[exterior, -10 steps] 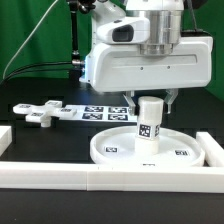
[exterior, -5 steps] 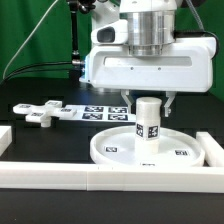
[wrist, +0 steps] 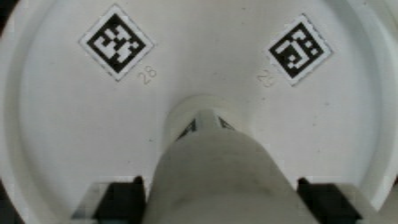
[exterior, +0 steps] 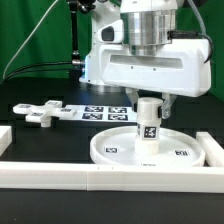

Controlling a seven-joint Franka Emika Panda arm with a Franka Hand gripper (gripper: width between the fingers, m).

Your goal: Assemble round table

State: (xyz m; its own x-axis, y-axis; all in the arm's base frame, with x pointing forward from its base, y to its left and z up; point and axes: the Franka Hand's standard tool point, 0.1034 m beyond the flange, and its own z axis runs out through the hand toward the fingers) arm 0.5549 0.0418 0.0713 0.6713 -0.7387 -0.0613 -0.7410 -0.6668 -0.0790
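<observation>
The round rimmed disc (exterior: 108,150) lies flat on the black table. The short cylindrical leg (exterior: 149,122) stands upright at its centre, with a tag facing the camera. My gripper (exterior: 150,101) hangs right over the leg, with one finger on either side of its top. In the wrist view the leg (wrist: 222,165) rises between the black fingers (wrist: 121,198), and the gripper (wrist: 222,200) is closed on it. The disc's tags (wrist: 118,42) show beyond the leg. The cross-shaped piece (exterior: 38,113) lies apart at the exterior view's left.
The marker board (exterior: 95,112) lies behind the disc. Long white border bars run along the front (exterior: 100,178), at the left (exterior: 6,135) and at the right (exterior: 214,150). A green backdrop stands behind.
My hand has turned about its vertical axis above the leg and now sits skewed. The leg has turned with it; the disc has not moved.
</observation>
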